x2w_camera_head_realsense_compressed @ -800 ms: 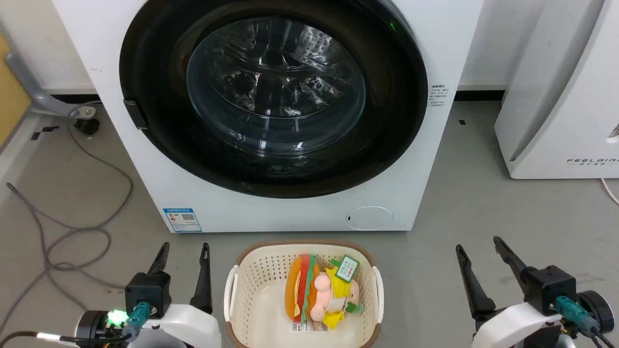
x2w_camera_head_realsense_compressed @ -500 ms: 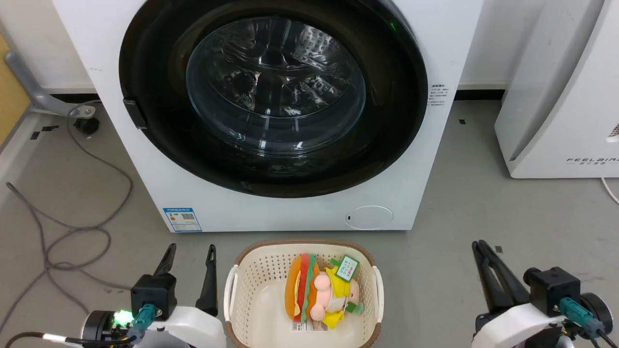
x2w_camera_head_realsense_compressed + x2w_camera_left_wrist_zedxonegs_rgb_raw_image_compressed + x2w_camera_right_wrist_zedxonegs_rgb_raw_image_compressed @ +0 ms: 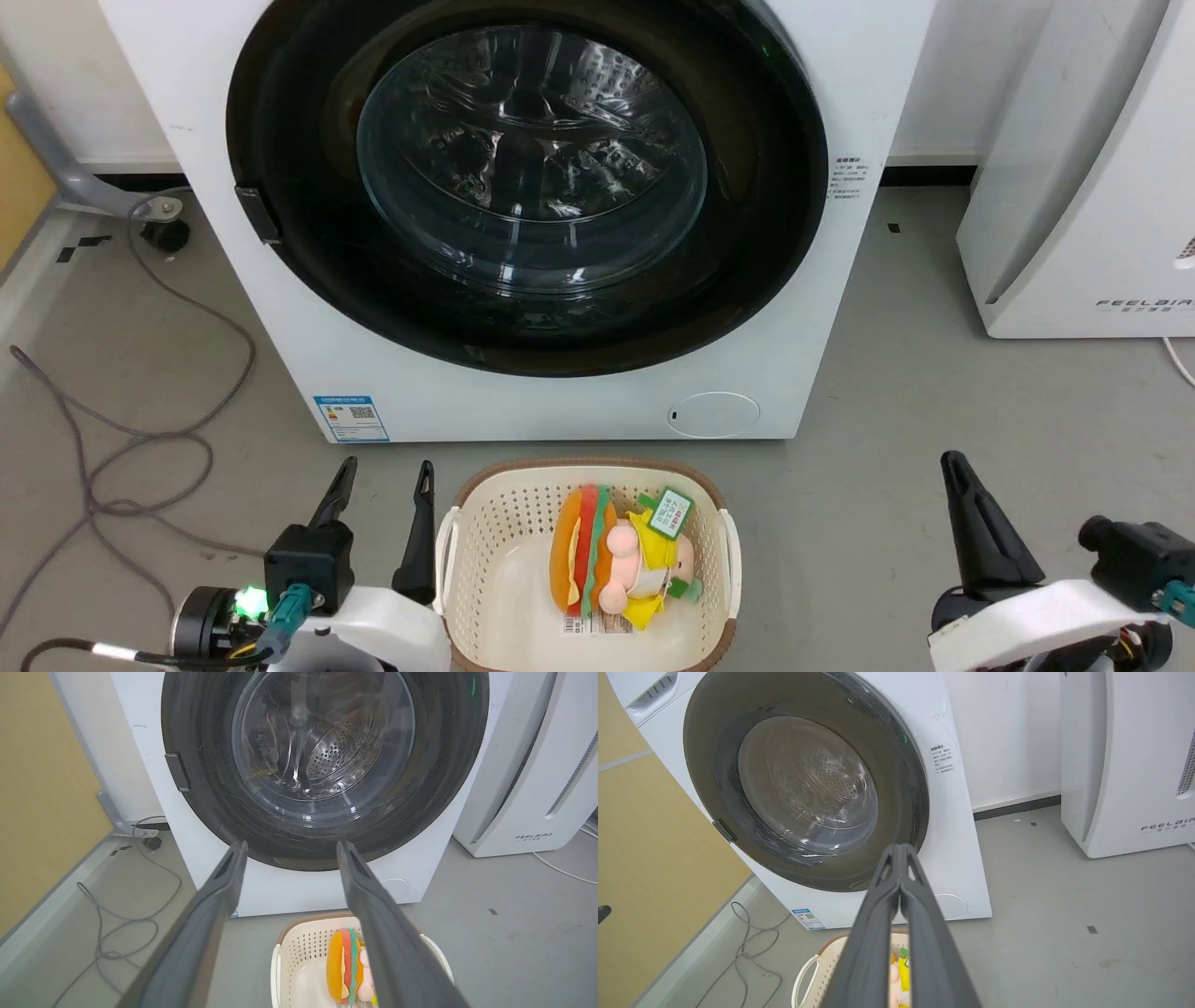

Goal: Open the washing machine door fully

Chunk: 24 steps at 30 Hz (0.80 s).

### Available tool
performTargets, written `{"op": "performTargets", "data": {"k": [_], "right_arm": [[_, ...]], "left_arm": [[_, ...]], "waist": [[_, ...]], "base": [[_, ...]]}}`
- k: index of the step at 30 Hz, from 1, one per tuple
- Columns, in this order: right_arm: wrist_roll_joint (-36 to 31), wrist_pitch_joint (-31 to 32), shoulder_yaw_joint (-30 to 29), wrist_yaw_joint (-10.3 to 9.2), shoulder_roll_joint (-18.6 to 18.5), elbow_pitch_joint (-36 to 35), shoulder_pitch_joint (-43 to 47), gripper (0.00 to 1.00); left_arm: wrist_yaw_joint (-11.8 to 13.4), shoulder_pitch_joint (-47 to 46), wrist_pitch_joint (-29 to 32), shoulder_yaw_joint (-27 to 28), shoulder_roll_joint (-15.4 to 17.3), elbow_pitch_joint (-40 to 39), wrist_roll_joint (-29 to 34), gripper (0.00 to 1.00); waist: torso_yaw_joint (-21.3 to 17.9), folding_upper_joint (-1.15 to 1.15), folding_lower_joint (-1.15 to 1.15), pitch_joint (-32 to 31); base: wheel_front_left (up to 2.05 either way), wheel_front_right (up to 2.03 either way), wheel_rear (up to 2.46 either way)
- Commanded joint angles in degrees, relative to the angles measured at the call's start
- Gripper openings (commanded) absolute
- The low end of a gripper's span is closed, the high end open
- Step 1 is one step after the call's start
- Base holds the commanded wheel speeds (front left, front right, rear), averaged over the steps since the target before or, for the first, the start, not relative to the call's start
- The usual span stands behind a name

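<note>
Grey floor (image 3: 915,373) separates washing machine door (image 3: 747,233) from the right end effector (image 3: 954,464).

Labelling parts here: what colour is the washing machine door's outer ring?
Glossy black on the washing machine door, clearest in the head view.

Left pincer (image 3: 387,464) agape, right pincer (image 3: 954,463) tight together.
</note>
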Motion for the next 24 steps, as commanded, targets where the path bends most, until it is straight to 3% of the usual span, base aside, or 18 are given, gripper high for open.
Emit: {"op": "performTargets", "data": {"k": [1, 15, 24], "right_arm": [[1.8, -0.5, -0.1, 0.02, 0.0, -0.2, -1.0, 0.00], [19.7, -2.2, -2.8, 0.02, 0.0, 2.9, -6.1, 0.00], [32.8, -3.5, -4.6, 0.03, -2.6, 11.2, -16.4, 0.00]], "left_arm": [[-0.3, -0.8, -0.6, -0.2, 0.0, 0.2, -0.4, 1.00], [-0.5, -2.1, -2.2, -1.5, 0.0, 0.3, -1.4, 1.00], [-0.6, -3.6, -3.5, -2.4, 0.0, -0.4, -1.9, 1.00]], "waist": [[0.0, 0.00, 0.00, 0.0], [-0.1, 0.00, 0.00, 1.2], [-0.2, 0.00, 0.00, 3.3]], "base": [[0.00, 0.00, 0.00], [0.00, 0.00, 0.00], [0.00, 0.00, 0.00]]}}
